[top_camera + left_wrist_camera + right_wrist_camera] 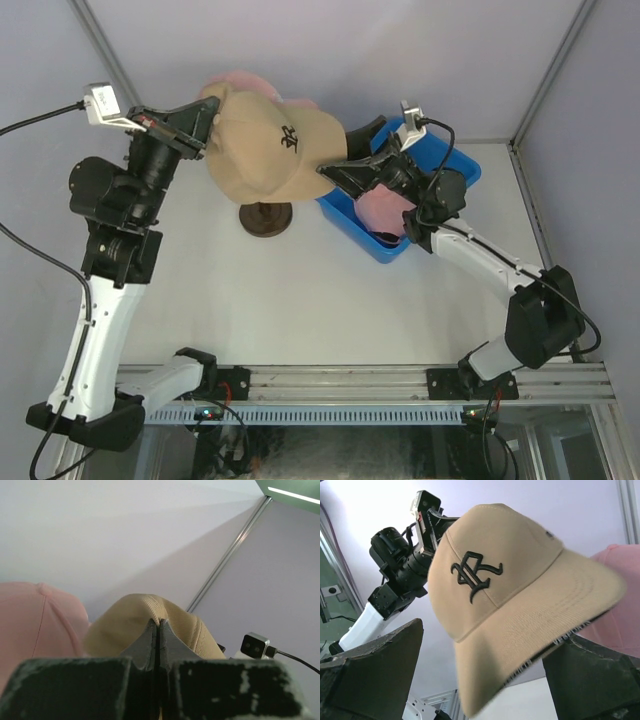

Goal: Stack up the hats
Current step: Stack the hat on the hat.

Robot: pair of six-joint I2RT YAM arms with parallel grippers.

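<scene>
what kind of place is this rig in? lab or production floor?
Most likely a lab test cell: plain panel walls box in a white table, the left arm and right arm bolt to an aluminium rail at its near edge.

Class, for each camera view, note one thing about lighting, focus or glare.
Top external: even, soft light, faint shadows. Left wrist: left claw dark, close and soft; bright strip light top right. Right wrist: logo on tan cap crisp, right claw blurred.
</scene>
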